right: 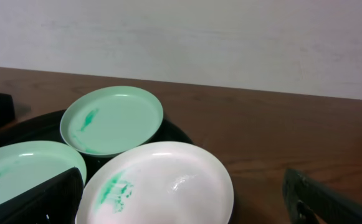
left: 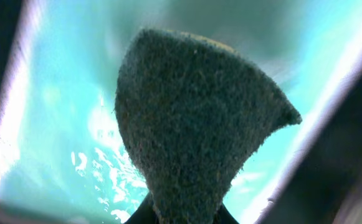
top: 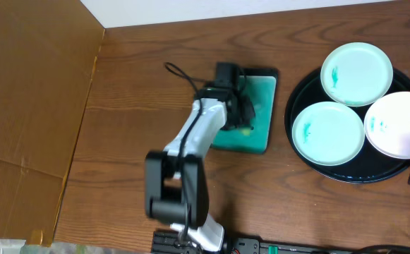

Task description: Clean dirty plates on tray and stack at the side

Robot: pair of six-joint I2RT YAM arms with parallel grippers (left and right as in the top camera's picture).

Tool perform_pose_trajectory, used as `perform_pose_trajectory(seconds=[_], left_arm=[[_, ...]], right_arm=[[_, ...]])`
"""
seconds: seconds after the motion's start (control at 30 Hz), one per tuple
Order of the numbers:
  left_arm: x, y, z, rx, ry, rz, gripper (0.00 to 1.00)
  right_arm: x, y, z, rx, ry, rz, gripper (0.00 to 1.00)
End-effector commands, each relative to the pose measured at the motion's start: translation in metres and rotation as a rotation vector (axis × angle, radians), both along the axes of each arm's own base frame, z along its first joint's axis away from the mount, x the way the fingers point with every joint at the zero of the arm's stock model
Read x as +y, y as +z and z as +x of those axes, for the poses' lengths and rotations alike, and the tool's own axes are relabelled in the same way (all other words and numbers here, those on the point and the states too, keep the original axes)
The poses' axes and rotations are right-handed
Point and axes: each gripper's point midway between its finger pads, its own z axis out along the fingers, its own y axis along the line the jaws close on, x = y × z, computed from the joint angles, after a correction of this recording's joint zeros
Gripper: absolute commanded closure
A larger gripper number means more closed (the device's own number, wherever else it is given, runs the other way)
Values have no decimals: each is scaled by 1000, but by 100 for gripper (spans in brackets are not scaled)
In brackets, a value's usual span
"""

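Aqua plate point(top: 356, 74), second aqua plate point(top: 328, 132) and white plate point(top: 400, 125), each smeared teal, lie side by side on the round black tray point(top: 332, 171) at the table's right. Left gripper point(top: 236, 113), over the rectangular teal tray point(top: 260, 106), is clamped on what looks like a dark scouring pad point(left: 193, 124). Right gripper point(right: 187, 202), jaws wide apart and empty, hangs just beside the white plate.

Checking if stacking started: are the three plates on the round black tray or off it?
On it: far aqua plate, near aqua plate and white plate all rest on the black tray.
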Motion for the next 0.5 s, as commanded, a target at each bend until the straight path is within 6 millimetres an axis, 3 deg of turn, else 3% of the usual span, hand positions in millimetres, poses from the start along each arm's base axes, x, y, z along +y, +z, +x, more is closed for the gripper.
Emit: perform_pose_trajectory(seconds=[0.0, 0.03, 0.13, 0.23, 0.33, 0.47], left_arm=[[-1, 42, 14, -81, 16, -14, 93], [-6, 66, 17, -121, 9, -42, 93], [-15, 113, 18, -238, -12, -82, 93], [-19, 139, 13, -312, -28, -82, 93], [-19, 133, 8, -303, -30, -37, 93], [-19, 82, 0, -211, -43, 35, 93]], right_arm=[[-1, 0, 0, -2, -2, -7, 1], [-1, 0, 0, -2, -2, -7, 1], [-1, 0, 0, -2, -2, -7, 1], [-1, 0, 0, -2, -2, -7, 1], [-1, 0, 0, -2, -2, -7, 1], [-1, 0, 0, -2, -3, -7, 1]])
